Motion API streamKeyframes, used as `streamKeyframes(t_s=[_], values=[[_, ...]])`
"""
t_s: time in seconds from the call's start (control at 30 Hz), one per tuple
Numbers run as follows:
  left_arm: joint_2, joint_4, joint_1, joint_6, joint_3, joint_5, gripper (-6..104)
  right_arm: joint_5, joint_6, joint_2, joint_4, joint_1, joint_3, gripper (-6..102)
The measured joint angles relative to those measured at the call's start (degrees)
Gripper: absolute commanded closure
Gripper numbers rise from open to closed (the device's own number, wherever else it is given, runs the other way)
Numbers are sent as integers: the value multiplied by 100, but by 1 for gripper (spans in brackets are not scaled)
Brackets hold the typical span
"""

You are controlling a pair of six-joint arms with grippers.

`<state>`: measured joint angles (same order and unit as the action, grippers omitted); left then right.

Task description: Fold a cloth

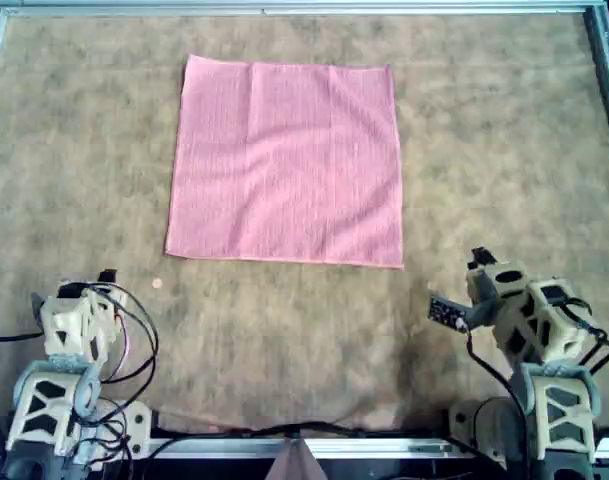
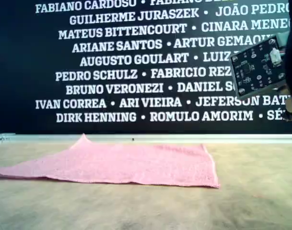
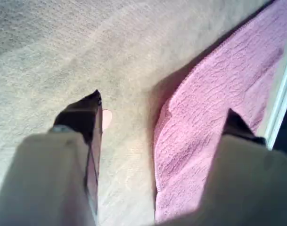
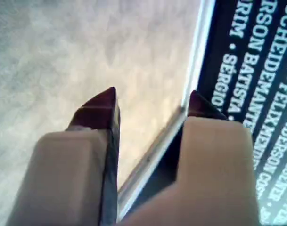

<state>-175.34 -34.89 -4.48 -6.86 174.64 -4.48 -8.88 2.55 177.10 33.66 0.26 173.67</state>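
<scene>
The pink cloth (image 1: 286,162) lies flat and spread out as a square on the far half of the brown mat (image 1: 74,150) in the overhead view. In the exterior view the cloth (image 2: 131,164) has one far corner slightly raised. My left gripper (image 1: 105,279) hovers at the overhead view's lower left, short of the cloth's near corner. The left wrist view shows the left gripper (image 3: 163,106) open and empty, with the cloth edge (image 3: 200,136) under one finger. My right gripper (image 1: 481,260) sits at the overhead view's lower right. The right gripper (image 4: 152,94) is open, over bare mat.
A metal rail (image 1: 606,80) frames the mat, and the same rail (image 4: 196,56) runs well beyond the right gripper. A tiny pink dot (image 1: 156,284) lies on the mat by the left gripper. A black wall with white names (image 2: 136,57) stands behind. A circuit board (image 2: 258,67) hangs at the exterior view's upper right.
</scene>
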Motion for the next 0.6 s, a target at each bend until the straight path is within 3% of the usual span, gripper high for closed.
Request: streamKeyframes(t_s=[0.13,0.33,0.53,0.6], values=[[44,0,-9,0,0,0,6,-316,0,0,0,721,-290,34],[53,0,-193,26,-141,0,6,-308,-9,-35,0,1230,-404,34],[940,0,-1002,97,-853,0,5,-334,0,-1301,0,1274,-879,34],[1661,0,-1204,378,-1160,0,5,-378,0,-2162,0,1283,-1406,34]])
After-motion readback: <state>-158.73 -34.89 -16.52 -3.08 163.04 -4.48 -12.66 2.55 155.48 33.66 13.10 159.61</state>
